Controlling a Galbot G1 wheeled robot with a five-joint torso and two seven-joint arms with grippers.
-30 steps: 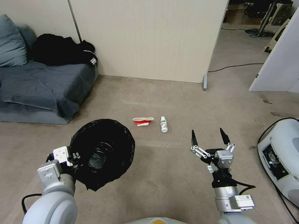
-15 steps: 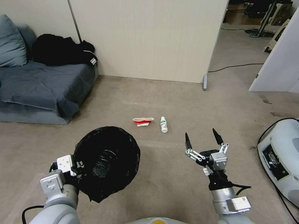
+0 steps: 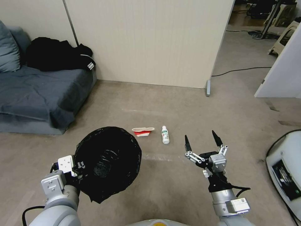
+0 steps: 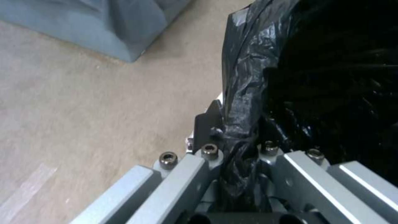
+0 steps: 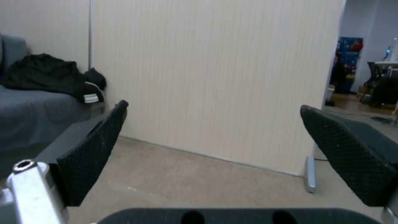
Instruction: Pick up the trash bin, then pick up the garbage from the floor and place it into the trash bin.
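My left gripper point(image 3: 76, 168) is clamped on the rim of the trash bin point(image 3: 108, 161), pinching the black liner point(image 4: 244, 93), bin held off the floor with its mouth tipped up toward me. My right gripper point(image 3: 202, 142) hangs over the floor with fingers spread wide, nothing between them. The red-and-white carton point(image 3: 143, 131) and the small white bottle point(image 3: 165, 135) lie side by side on the beige carpet point(image 3: 175, 106), ahead of both grippers, bottle nearer the right one. Grey sofa point(image 3: 34, 97) at left, cream partition point(image 3: 147, 40) behind.
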